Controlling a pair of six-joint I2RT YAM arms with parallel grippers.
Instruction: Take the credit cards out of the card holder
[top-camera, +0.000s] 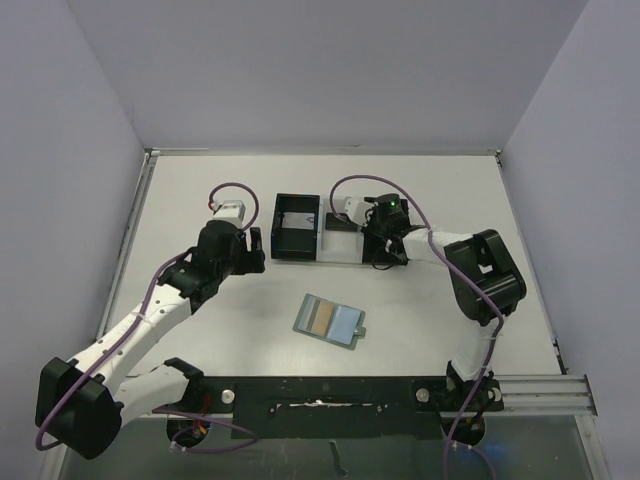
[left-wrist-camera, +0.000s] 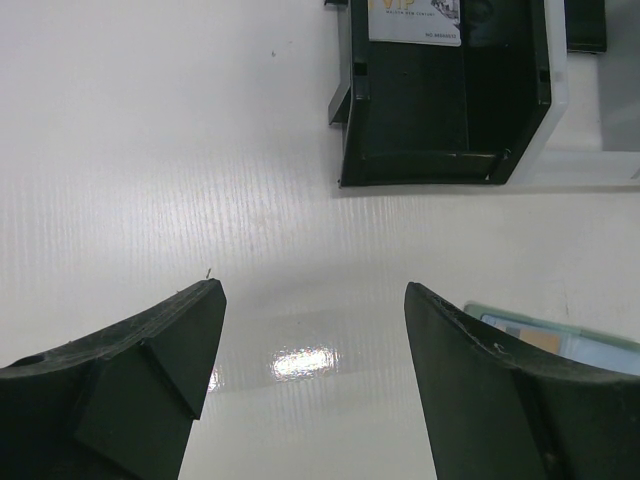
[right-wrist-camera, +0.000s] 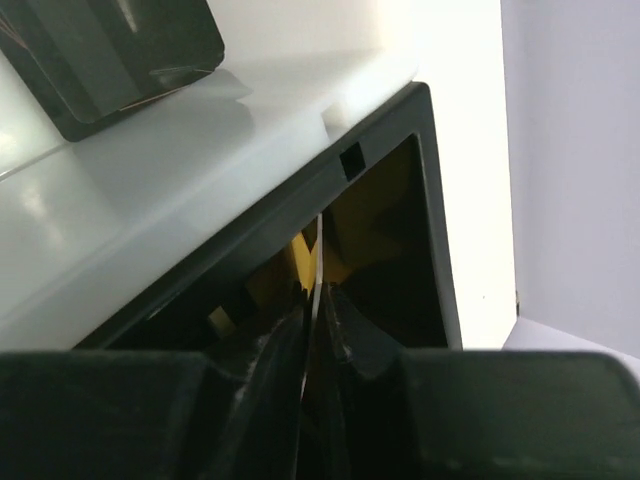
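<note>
The right jaws are pinched almost closed on a thin card (right-wrist-camera: 318, 235) seen edge-on, inside a compartment of the black tray (right-wrist-camera: 250, 225). The left jaws gape wide, holding nothing, over the counter (left-wrist-camera: 150, 150). The card holder (top-camera: 330, 320) lies open at lower centre of the top view. A white card (left-wrist-camera: 415, 20) in the tray reads "VIP".

Card holder (top-camera: 346, 323) — pale blue pockets, grey-green edge; tray (top-camera: 297, 257) black; table (top-camera: 420, 310) white.

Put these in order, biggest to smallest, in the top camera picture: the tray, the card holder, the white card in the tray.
Biggest: the tray.
Next: the card holder.
Smallest: the white card.
</note>
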